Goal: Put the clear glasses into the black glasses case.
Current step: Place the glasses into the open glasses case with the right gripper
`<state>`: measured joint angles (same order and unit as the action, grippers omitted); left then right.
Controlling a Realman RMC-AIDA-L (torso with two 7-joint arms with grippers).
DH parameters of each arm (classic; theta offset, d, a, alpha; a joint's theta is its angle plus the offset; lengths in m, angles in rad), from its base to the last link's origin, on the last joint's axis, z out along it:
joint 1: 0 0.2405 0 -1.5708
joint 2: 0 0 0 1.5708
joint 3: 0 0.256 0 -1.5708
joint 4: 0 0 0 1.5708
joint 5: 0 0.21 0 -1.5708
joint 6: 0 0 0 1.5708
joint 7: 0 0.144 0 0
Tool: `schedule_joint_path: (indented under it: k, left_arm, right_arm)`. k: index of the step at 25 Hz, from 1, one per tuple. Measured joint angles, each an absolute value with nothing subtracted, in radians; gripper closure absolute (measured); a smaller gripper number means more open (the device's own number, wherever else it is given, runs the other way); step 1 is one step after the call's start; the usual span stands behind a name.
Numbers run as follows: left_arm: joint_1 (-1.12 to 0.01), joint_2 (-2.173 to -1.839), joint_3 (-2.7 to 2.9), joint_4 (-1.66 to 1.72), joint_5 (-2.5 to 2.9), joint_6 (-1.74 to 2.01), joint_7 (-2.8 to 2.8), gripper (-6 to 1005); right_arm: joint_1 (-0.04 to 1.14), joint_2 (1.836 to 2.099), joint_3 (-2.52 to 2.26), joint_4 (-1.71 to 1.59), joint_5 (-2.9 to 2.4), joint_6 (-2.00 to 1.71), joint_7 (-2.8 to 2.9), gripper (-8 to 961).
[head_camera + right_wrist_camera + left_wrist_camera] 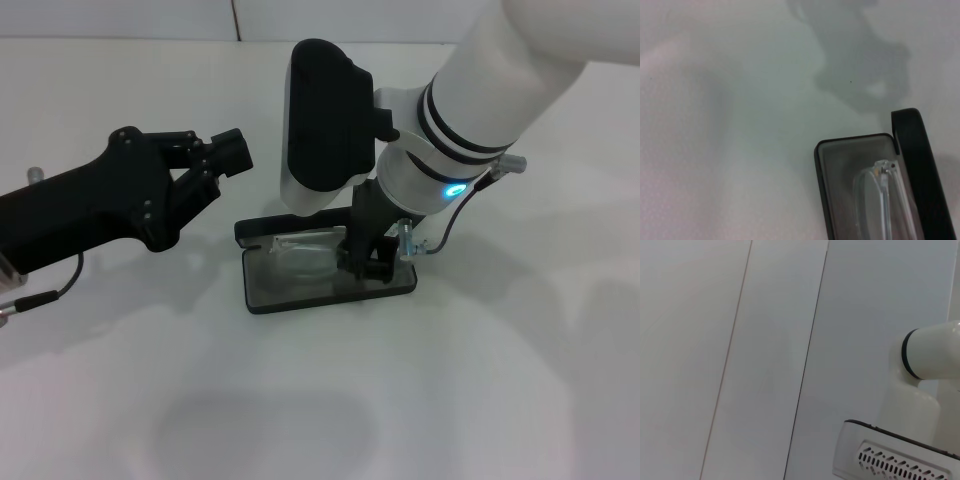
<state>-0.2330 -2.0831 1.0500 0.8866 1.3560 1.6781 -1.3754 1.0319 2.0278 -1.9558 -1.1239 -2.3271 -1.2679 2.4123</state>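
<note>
The right pincer [365, 262] reaches down into the open black glasses case [262, 292]; whether it is spread or pinching cannot be told. The clear glasses [305, 255] are inside the case on the white surface [480, 380]. The left pincer [222, 158] hovers nearby, nearly shut.

The right gripper [365, 262] stands inside the open black glasses case [262, 300], blocking its right half; the raised lid closes off the far side (the clear glasses [305, 255] fill the tray); the left gripper [222, 158] hangs apart, over bare table [120, 380].
</note>
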Motion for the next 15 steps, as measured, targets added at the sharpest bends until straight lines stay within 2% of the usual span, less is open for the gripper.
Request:
schedule_joint_path:
  k: [15]
  left_arm:
    - [-0.23, -2.083, 1.049, 0.887, 1.356, 1.678, -1.376, 938]
  right_arm:
    - [1.031, 2.028, -1.954, -1.131, -2.326, -1.26, 2.407, 856]
